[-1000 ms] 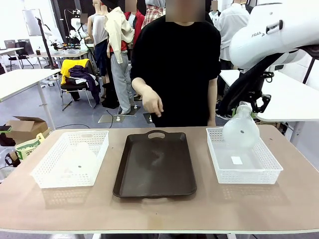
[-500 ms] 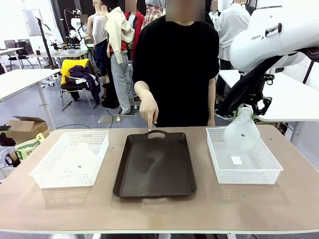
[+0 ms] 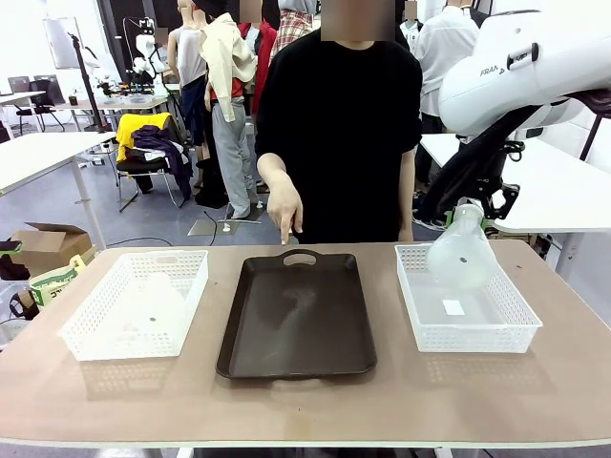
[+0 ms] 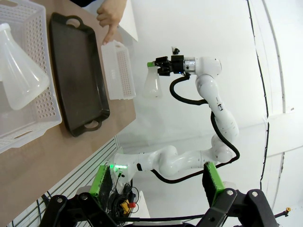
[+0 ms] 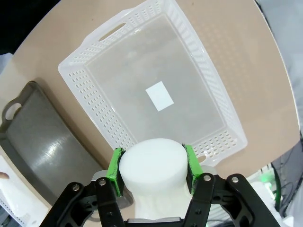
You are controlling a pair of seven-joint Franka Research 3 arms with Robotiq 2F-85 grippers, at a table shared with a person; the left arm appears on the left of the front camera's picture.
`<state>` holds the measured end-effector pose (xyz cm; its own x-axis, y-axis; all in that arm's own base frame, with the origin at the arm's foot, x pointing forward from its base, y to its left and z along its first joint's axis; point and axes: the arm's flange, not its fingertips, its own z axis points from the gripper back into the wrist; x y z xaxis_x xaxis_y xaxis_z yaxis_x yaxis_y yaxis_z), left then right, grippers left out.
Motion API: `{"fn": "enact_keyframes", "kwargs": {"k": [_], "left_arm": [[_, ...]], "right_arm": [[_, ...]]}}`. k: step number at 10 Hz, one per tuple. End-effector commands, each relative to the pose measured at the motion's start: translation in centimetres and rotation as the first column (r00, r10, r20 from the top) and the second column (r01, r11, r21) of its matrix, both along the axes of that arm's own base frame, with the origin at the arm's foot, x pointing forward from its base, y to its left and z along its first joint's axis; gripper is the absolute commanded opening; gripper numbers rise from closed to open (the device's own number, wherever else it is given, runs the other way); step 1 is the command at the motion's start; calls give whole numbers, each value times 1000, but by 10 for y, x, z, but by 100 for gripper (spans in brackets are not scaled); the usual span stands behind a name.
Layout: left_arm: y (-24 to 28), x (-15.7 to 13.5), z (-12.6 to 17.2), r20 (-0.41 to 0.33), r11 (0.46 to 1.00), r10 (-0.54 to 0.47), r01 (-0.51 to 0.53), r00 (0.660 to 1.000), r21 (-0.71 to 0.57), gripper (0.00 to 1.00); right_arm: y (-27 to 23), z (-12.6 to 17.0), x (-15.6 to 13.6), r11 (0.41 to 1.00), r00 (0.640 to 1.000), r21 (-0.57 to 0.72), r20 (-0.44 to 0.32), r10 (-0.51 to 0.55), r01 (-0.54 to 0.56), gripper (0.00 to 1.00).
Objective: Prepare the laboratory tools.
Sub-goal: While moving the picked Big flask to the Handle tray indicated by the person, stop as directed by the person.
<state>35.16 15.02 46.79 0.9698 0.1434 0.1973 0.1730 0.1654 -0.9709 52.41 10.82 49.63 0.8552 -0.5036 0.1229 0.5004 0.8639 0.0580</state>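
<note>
Currently the right gripper is closed on the neck of a frosted conical flask, its green pads pressed against either side just below the mouth. The flask hangs tilted, its wide base angled toward the robot's side, above the far part of the right mesh basket and clear of the basket's floor. That floor carries a small white sticker. The left gripper is high over the near edge of the table with its fingers spread wide and nothing between them. A second conical flask lies on its side in the left mesh basket, its neck pointing toward the far side of the table. Between the two baskets sits the dark brown tray, bare, with cut-out handles at its near and far ends. A person in a black top stands at the far side, and the person's hand points one finger down just above the tray's far handle, apart from both grippers.
</note>
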Motion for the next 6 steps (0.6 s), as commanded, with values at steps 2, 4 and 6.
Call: {"fn": "enact_keyframes", "kwargs": {"k": [2, 4, 6], "left_arm": [[2, -2, 1, 4, 1000, -7, 7, 1000, 1, 100], [2, -2, 1, 4, 1000, -7, 7, 1000, 1, 100], [2, -2, 1, 4, 1000, -7, 7, 1000, 1, 100]], "right_arm": [[42, 20, 5, 988, 988, -56, 47, 149, -146, 0], [93, 38, 14, 941, 936, -99, 117, 333, -323, 0], [140, 46, 22, 860, 831, -143, 219, 511, -490, 0]]}}
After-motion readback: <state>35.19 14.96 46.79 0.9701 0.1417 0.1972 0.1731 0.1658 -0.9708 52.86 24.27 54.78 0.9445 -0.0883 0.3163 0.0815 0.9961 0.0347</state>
